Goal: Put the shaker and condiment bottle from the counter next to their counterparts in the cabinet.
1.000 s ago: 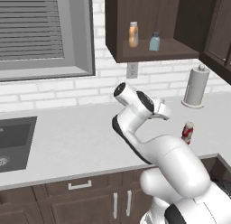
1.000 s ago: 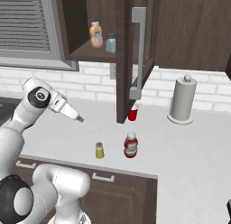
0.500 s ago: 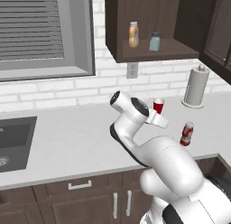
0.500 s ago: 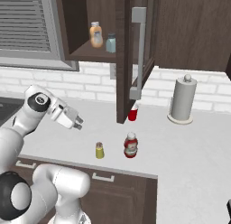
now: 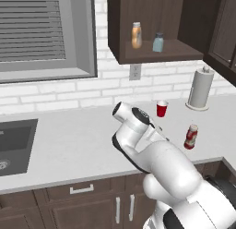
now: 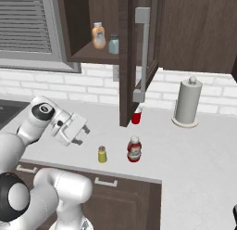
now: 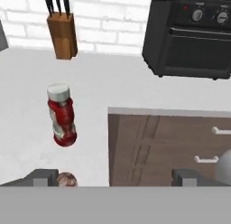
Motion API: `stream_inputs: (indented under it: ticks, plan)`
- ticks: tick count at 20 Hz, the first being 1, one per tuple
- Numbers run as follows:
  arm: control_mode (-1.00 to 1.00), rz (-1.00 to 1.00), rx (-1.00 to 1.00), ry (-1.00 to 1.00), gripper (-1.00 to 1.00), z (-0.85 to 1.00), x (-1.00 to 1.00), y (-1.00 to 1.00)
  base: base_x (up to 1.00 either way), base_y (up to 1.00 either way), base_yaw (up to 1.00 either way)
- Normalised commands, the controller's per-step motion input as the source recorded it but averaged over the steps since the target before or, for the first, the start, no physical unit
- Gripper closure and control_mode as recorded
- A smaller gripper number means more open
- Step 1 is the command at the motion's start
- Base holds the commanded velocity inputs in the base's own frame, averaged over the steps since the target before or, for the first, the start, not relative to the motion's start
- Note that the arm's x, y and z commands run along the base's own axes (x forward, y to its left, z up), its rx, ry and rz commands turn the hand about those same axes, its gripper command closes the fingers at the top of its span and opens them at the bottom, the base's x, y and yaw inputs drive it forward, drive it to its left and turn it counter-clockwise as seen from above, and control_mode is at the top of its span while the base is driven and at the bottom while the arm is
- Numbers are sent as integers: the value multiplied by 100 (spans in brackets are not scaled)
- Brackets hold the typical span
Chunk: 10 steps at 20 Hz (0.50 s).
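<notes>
Lower and further forward than a second ago, the gripper (image 6: 79, 133) has swung down from shoulder height toward the front edge of the counter (image 6: 203, 150), its jaws spread wide with nothing between them. Just ahead of its fingertips stands the shaker (image 6: 102, 154), whose darker cap top shows between the finger tips at the bottom of the hand view; a little beyond that, further out from the hand, stands the condiment bottle (image 7: 62, 114), upright on the worktop. Both stand near the counter's front edge, probably because that is where they wait to be picked up, and the hand looks lined up on the nearer one, the shaker, as a first grasp. High above the hand, on the shelf of the cabinet (image 5: 120, 25), sit their counterparts: an orange bottle (image 5: 136, 35) and a blue-grey shaker (image 5: 158, 42) side by side, with free shelf beside them for the newcomers. Counted: two shakers, two bottles, one red cup (image 5: 161, 108) and one paper towel roll (image 5: 201, 87) beyond the hand.
</notes>
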Motion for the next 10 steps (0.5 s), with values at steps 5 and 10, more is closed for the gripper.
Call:
stream_inputs:
  ticks: [5, 10]
  plan:
    - [-100, -13, 0, -8, -100, -9, 0, -4, 0, 0, 0]
    - [-100, 0, 0, 0, -100, -7, 1, -16, 0, 0, 0]
